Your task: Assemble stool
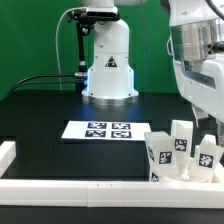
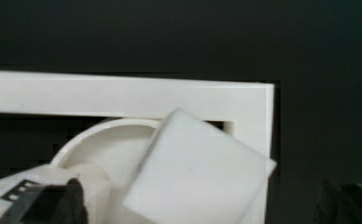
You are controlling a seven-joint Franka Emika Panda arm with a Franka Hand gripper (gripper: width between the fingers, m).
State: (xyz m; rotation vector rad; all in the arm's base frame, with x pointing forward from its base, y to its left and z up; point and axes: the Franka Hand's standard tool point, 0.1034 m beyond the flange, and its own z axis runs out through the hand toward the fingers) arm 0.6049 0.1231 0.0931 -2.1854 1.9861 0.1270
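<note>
A: Exterior view. What occupies the frame, largest first?

B: A black surface spans the middle. The arm's white base stands at upper centre. A white frame rail runs along the lower edge, with a short return at lower left. The marker board lies flat at centre, just below the base.

A: And the stool parts?

B: Chunky white legs with black-and-white tags cluster at lower right, against the rail: one leg toward the exterior view's left, a second leg behind it, a third leg at the frame's right edge.

A: The end effector?

B: The end effector descends from upper right over that cluster. Its opening cannot be told here.

A: Wrist view?

B: A white part fills lower centre, tilted, with a round seat partly hidden behind it. Dark finger tips show at the lower corners, flanking the part; whether they grip it cannot be told.
</note>
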